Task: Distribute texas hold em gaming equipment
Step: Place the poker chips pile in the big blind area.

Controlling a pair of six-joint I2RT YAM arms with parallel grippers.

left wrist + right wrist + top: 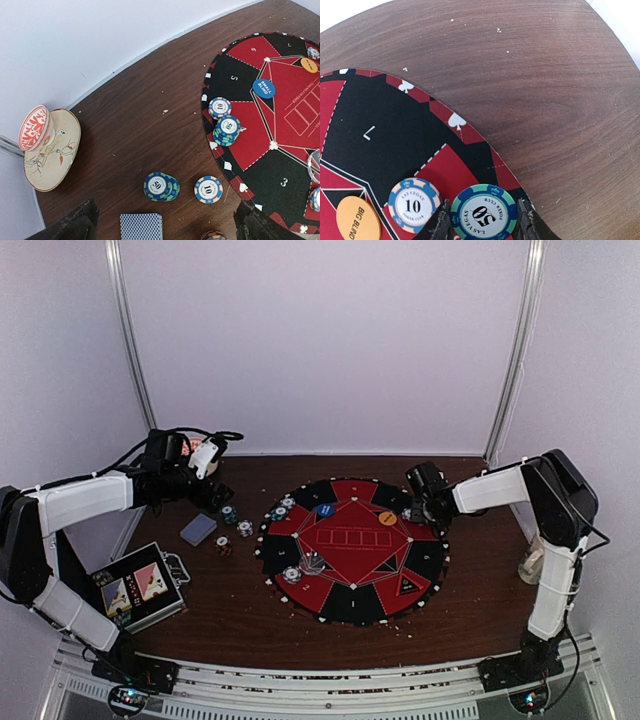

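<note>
Right gripper (483, 222): jaws closed against both edges of a green 50 chip (482, 211), which lies flat at the rim of the round red-and-black mat (395, 120). Just beside it on the mat are a blue 10 chip (414, 205), then an orange button (357, 218).

Left gripper (167, 222): jaws wide apart, hanging above the brown table (125, 125). Under it, off the mat: deck of cards (141, 226), stack of green chips (161, 186), lone 10 chip (208, 189). Blue button (264, 88) sits on the mat. Mug (50, 147) stands upright near the wall.
</note>
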